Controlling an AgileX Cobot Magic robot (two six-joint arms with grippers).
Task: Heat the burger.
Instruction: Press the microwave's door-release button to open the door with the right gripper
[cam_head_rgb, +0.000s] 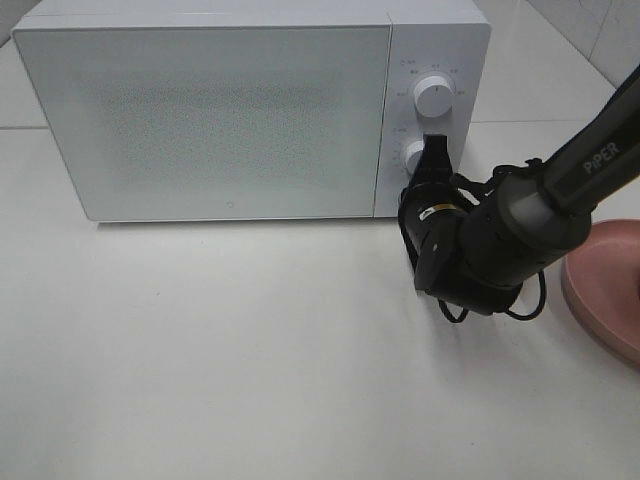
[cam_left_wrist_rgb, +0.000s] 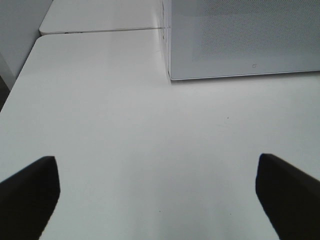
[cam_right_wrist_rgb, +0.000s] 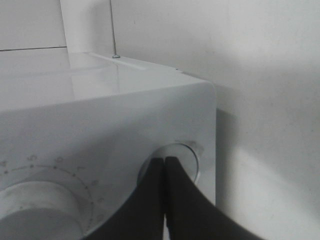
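Nearest the rig, the left gripper (cam_left_wrist_rgb: 157, 167) hangs released over the table (cam_left_wrist_rgb: 125, 115), jaws spread wide and holding nothing. Further in, the right gripper (cam_head_rgb: 435, 146) is clenched, its tips together against the lower button (cam_head_rgb: 412, 156) of the microwave (cam_head_rgb: 200, 120), grasping nothing.

Step in hand, as judged: opening the door. To do it well, the jaws should stay shut and press the button squarely inward — a closed tip pushing off-centre may slip across the panel. The upper knob (cam_head_rgb: 435, 97) just above should stay undisturbed.

The burger shows only as an edge at the right border of the head view. The door is closed, and it is presumably outside, on the pink plate — to the right of the right gripper. What shows of the pink plate (cam_head_rgb: 608, 290) carries something reddish, cut off by the picture's edge.
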